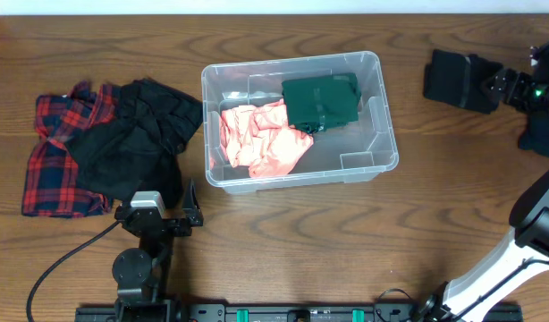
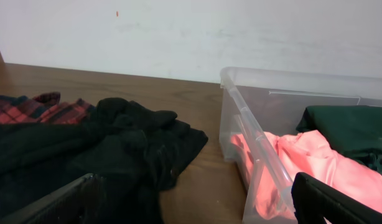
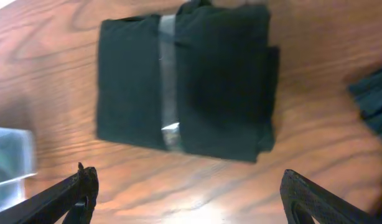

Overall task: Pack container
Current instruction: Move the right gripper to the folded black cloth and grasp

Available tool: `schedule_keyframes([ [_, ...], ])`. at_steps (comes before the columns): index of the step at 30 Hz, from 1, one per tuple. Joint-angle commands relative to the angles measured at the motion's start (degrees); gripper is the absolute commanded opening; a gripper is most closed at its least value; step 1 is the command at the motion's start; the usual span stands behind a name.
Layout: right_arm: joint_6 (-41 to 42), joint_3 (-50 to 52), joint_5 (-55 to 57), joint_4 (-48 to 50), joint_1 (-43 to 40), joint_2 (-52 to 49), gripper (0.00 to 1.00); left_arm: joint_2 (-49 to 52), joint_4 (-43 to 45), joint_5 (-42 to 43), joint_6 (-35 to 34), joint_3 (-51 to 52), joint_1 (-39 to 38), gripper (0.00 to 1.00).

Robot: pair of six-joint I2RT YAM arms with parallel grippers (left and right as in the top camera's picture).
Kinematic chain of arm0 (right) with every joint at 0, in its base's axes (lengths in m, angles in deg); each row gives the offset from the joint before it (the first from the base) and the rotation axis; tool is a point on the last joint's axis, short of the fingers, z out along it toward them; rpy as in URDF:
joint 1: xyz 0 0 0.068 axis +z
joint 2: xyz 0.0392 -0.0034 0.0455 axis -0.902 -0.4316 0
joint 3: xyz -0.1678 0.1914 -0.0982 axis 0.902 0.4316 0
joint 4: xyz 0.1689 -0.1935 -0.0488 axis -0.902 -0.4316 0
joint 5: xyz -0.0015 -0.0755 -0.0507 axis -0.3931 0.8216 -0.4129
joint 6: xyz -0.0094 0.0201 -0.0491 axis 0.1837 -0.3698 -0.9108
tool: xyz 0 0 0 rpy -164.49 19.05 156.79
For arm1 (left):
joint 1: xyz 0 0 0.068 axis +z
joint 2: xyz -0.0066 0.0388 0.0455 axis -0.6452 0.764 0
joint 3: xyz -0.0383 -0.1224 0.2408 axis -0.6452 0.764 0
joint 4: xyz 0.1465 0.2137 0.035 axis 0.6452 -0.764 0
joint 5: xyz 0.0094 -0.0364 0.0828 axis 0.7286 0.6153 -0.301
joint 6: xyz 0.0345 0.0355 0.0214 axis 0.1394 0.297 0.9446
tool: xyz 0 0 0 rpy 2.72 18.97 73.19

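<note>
1. The wooden table point(image 1: 283, 233) is shown whole only from overhead.
2. The container point(image 1: 291, 61) is set at the table's middle. A pink garment point(image 1: 261, 139) is seen in its left half and a folded green garment point(image 1: 321, 100) at its back right.
3. A black garment point(image 1: 136, 143) is heaped partly over a plaid shirt point(image 1: 51, 170), just left of the container. A pale wall behind them is given best by the left wrist view.
4. A folded black garment point(image 3: 191, 81) is laid far right, well apart from the container. Its grey band is made out best from the right wrist.
5. The left gripper point(image 2: 200, 205) is spread wide and empty, near the black heap.
6. The right gripper point(image 3: 191, 193) is spread wide over the folded piece, and nothing is held.
</note>
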Motion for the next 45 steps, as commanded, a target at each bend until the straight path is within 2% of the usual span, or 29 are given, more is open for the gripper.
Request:
schedule_keyframes([
  [1, -4.26, 0.15, -1.16, 2.71, -1.38, -2.29, 0.91, -0.11, -1.9, 0.66, 0.94, 0.98, 0.31, 0.98],
  [15, -0.35, 0.15, -0.57, 14.6, -1.42, -14.32, 0.84, -0.11, -1.92, 0.66, 0.94, 0.98, 0.31, 0.98],
  [22, 3.45, 0.15, -4.79, 18.18, -0.46, -17.49, 0.75, -0.11, -1.9, 0.66, 0.94, 0.98, 0.31, 0.98],
  [23, 4.22, 0.15, -5.2, 18.51, -0.07, -17.75, 0.7, -0.11, -1.9, 0.66, 0.94, 0.98, 0.31, 0.98],
  [28, 6.45, 0.13, -6.78, 19.28, 1.51, -17.73, 0.27, -0.11, -1.9, 0.66, 0.94, 0.98, 0.28, 0.98],
  [30, 7.69, 0.13, -8.39, 19.26, 1.7, -17.62, 0.07, -0.11, -1.9, 0.66, 0.94, 0.98, 0.31, 0.98],
  [31, 8.59, 0.13, -9.05, 19.21, 1.73, -17.42, 0.01, -0.11, -1.9, 0.66, 0.94, 0.98, 0.31, 0.98],
  [36, 10.36, 0.13, -12.39, 17.05, 1.73, -13.62, 0.01, -0.11, -1.92, 0.66, 0.94, 0.98, 0.31, 0.98],
  [45, 12.07, 0.13, -13.29, 3.43, 3.08, 5.9, 0.01, -0.11, -1.9, 0.66, 0.94, 0.98, 0.31, 0.98],
])
